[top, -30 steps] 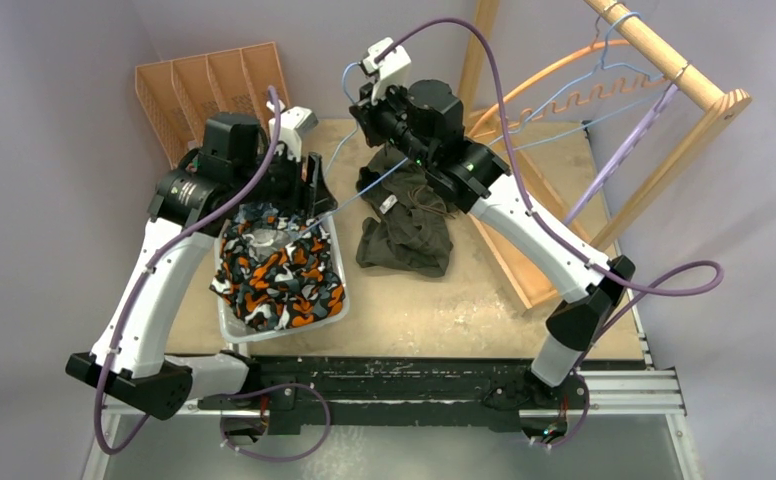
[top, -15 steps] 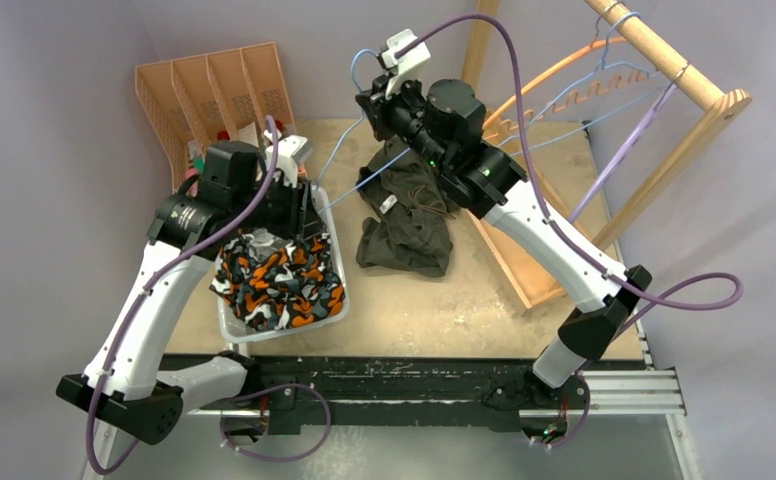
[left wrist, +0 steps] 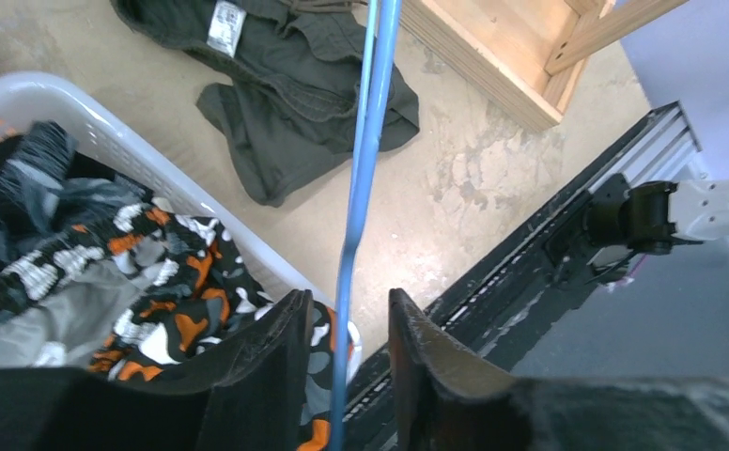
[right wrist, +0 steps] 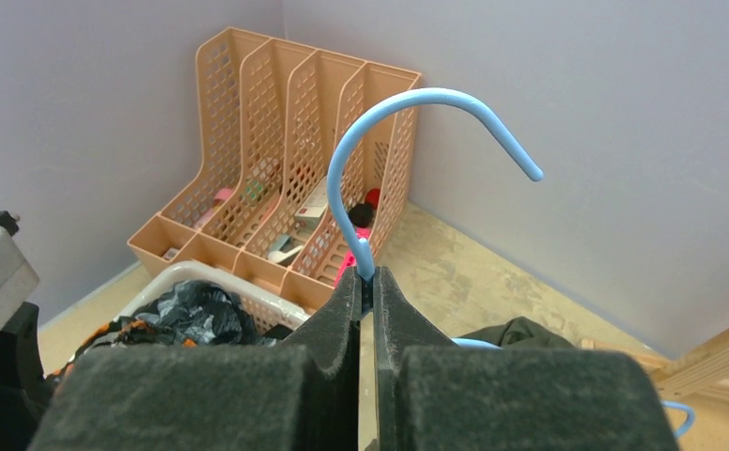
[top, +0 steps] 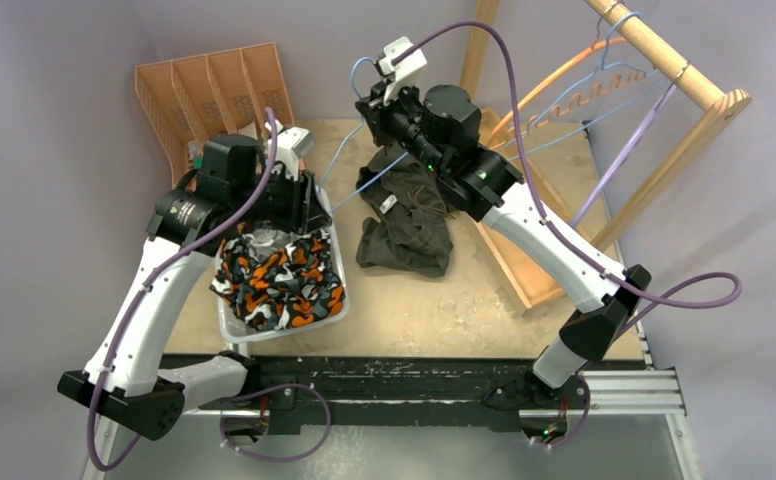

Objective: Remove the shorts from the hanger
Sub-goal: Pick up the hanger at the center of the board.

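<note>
**Blue hanger spanning two pincers, shorts lying below**

Nearest the arm bases, a white basket (left wrist: 145, 174) is sitting on the table (top: 434, 310). The orange camouflage shorts (top: 279, 280) are lying heaped in it and covering most of its contents. Grey camouflage shorts (left wrist: 18, 174) are showing beside them toward the basket's far end.

Just past that heap, the left pincer (left wrist: 348, 301) is hanging over the basket's far corner with its fingers spread. The long wire of the blue hanger (left wrist: 365, 169) is running through the gap, and neither finger appears to be pressing it.

Right of the basket, the olive shorts (top: 404, 228) are lying crumpled on the table, off the hanger, with a white label facing up. The wire is crossing above their far left corner; whether it is touching them cannot be told.

Farther back, the right pincer (right wrist: 368, 274) is clenching the hanger's neck just under the hook, which is curving up free. The right arm is reaching over the olive shorts' right edge and hiding part of it.

An orange file rack (top: 209, 85) is standing at the back left against the wall, with small items in its slots. At the far right, a wooden rack (top: 664, 50) is carrying spare hangers (top: 627, 148).
</note>
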Controlling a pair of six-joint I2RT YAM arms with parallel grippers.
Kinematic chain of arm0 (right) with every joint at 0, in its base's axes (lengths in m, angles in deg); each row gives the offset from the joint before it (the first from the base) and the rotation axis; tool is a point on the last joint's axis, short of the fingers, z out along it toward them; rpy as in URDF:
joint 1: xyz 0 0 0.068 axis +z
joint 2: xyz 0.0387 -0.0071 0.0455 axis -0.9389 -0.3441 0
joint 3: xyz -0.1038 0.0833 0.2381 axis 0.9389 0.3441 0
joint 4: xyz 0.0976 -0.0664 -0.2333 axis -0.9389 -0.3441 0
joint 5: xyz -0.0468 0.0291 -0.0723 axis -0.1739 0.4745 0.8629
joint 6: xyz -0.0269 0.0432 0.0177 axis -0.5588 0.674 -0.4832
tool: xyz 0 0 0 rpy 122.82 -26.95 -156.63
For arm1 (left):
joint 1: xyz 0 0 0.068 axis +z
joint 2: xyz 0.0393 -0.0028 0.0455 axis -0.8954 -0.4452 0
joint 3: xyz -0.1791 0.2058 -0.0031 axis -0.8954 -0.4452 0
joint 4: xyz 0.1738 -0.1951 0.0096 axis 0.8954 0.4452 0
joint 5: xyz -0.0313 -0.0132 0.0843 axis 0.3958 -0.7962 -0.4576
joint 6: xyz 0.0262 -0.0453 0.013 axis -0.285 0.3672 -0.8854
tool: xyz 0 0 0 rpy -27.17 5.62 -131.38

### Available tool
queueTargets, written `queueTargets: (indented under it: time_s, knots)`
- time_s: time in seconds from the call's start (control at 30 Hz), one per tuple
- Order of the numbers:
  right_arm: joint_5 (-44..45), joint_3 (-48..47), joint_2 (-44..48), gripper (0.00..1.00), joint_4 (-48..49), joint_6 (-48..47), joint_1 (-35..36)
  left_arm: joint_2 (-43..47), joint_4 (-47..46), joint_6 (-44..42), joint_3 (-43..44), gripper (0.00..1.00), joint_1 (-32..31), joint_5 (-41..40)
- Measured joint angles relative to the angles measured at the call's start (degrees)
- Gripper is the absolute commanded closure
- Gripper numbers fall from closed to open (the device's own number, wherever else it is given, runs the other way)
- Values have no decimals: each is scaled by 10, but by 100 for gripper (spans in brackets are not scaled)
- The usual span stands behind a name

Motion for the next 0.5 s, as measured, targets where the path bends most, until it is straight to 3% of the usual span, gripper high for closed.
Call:
queueTargets:
  time_s: [0.07,0.1,0.23,0.4,0.5]
  knots:
    - [-1,0,0,100,-2,0,0,0,-2,1,4,86,0,-1]
    - [-1,0,0,100,-2,0,0,0,-2,0,6,97,0,0]
    - [0,0,0,98,-2,1,0,-2,2,-7,14,100,0,7]
    - [-3,0,0,55,-11,5,0,-5,6,-11,18,100,0,7]
    - [-12,-1,5,45,-24,16,0,-9,2,-9,30,100,0,-6]
